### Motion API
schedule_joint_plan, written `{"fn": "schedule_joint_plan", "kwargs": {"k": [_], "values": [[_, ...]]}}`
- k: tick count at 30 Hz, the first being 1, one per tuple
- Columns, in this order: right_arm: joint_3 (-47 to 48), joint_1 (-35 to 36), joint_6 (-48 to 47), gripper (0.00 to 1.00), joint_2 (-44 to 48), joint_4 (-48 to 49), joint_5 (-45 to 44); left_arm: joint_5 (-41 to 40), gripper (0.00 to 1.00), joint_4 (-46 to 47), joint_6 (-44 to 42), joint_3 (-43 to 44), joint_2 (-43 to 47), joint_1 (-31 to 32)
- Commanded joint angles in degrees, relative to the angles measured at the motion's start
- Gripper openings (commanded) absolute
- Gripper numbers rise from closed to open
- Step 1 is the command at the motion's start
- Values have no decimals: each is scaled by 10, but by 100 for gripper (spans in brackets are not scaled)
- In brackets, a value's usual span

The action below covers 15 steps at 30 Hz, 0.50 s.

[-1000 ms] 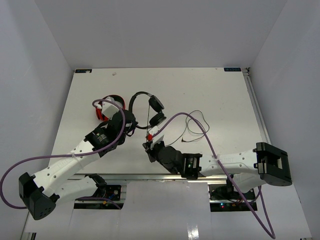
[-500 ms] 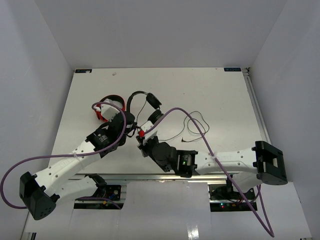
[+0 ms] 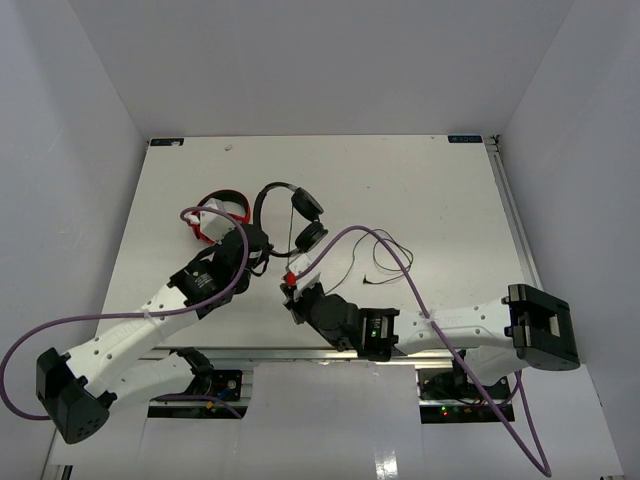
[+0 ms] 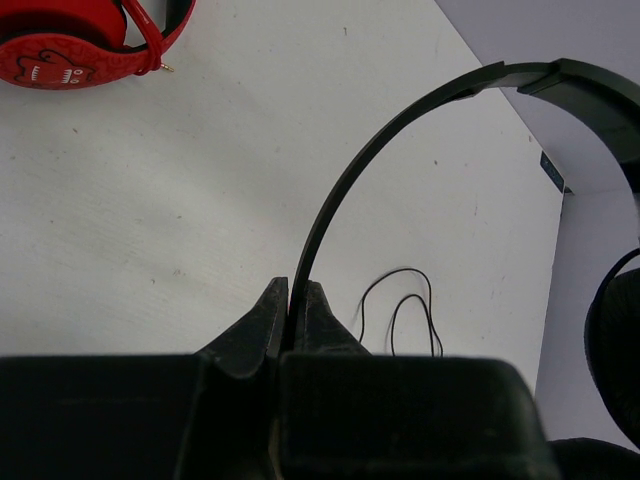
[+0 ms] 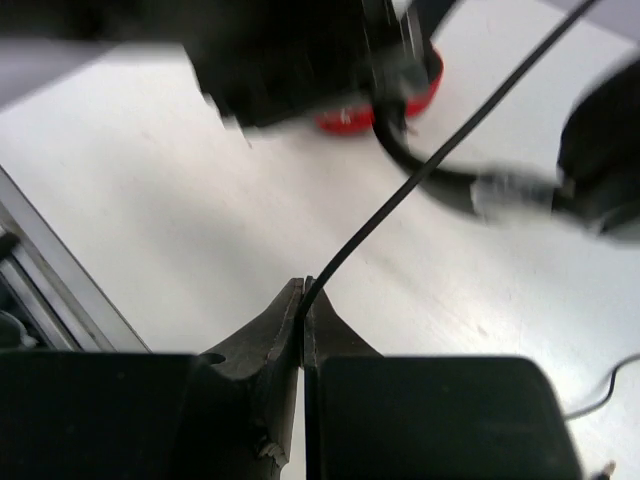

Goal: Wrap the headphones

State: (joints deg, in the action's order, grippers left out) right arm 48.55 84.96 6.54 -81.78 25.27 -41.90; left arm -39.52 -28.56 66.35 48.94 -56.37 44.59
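left tool [image 4: 296, 290]: closed tight on the thin black headband [image 4: 400, 130], which is pinched between the two fingertips and curves up and to the right out of the jaws.
right tool [image 5: 303, 290]: closed on the thin dark cable [image 5: 430, 165]; the strand leaves the jaw tips and runs taut up to the right, towards a blurred dark earcup.
headphones [image 3: 268, 195]: left of the bench's middle, between the two tools and just right of the red headphones. The headband arcs over the top, with its left end in the left tool.
earcups [image 3: 310, 207]: two round black cups on the right side of the arc, one above the other, close together. Whether they rest on the bench or hang clear of it cannot be told.
cable, loose part: lies in slack loops on the bench to the right of the earcups, apart from the right tool.
red headphones [image 3: 222, 205]: on the bench just beyond the left tool, beside the black set; neither tool touches them.
bench [image 3: 420, 180]: a white surface with white walls on three sides. Both arms reach in from the near edge, and their tools are close together left of centre.
right wrist view: sharp only at the jaw tips, everything behind them is blurred.
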Motion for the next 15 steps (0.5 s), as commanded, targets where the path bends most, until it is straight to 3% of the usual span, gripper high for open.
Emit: {"fn": "schedule_joint_plan", "kwargs": {"k": [1,11,15], "values": [[-73,3,25,8,16,44,-50,5,0,21,1,-2,61,0],[-132,-28,0,8,26,109,-59,54,0,20,4,-21,91,0],[-149,-31,-2,14,32,132,-60,55,0,20,2,-25,98,0]]}}
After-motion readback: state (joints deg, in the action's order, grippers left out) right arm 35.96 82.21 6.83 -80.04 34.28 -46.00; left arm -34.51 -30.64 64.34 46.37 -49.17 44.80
